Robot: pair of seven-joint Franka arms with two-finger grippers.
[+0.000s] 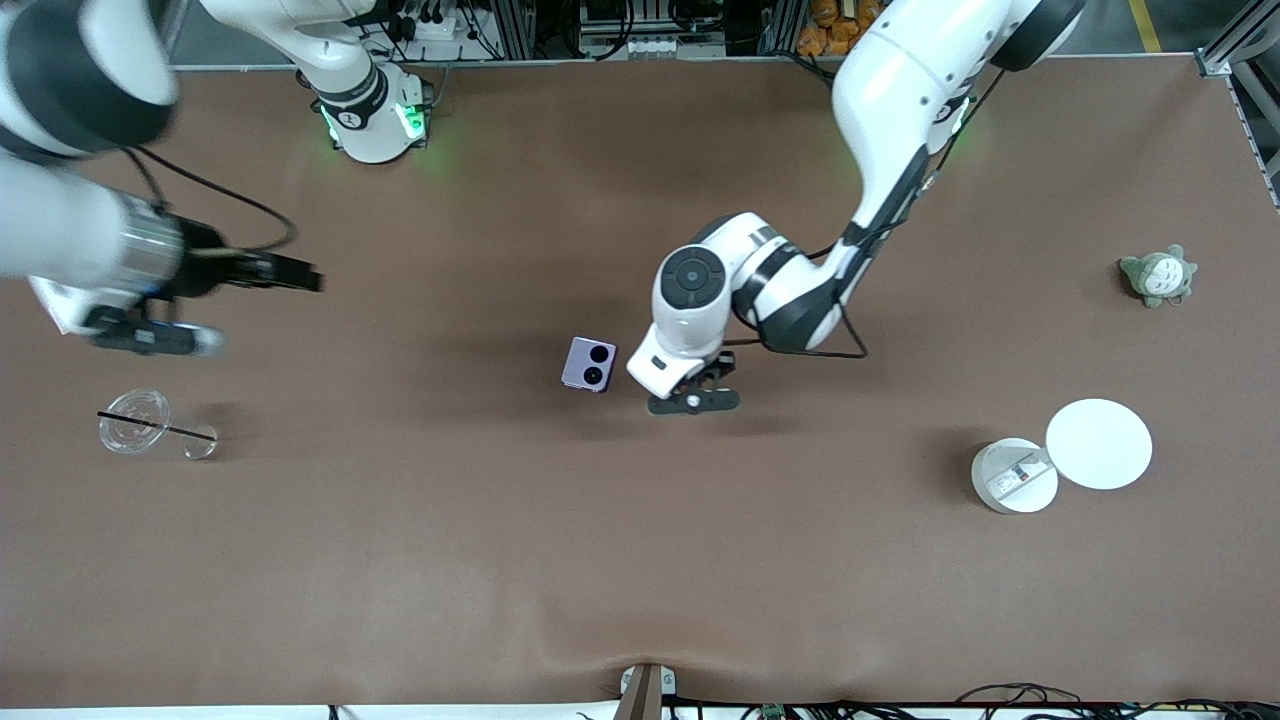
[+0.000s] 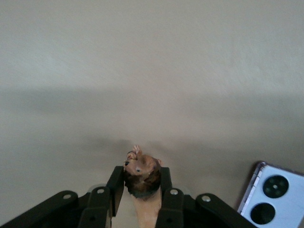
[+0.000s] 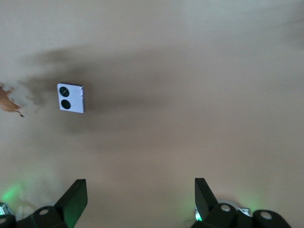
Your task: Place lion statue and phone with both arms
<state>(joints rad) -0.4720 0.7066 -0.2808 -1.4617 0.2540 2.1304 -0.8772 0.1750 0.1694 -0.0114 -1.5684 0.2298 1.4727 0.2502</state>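
Fingers of my left gripper [image 2: 142,190] are clamped on the lion statue [image 2: 142,175], low at the middle of the table [image 1: 640,580]. Phone [image 1: 589,364] lies flat just beside that gripper, toward the right arm's end, lenses up and apart from the statue. My right gripper [image 3: 141,197] hangs with jaws wide and nothing between them over the right arm's end of the table, off to the side of the clear cup [image 1: 133,421] with its black straw. White round container [image 1: 1014,476] and its lid [image 1: 1098,443] sit near the left arm's end, grey-green plush [image 1: 1158,275] farther from the front camera.
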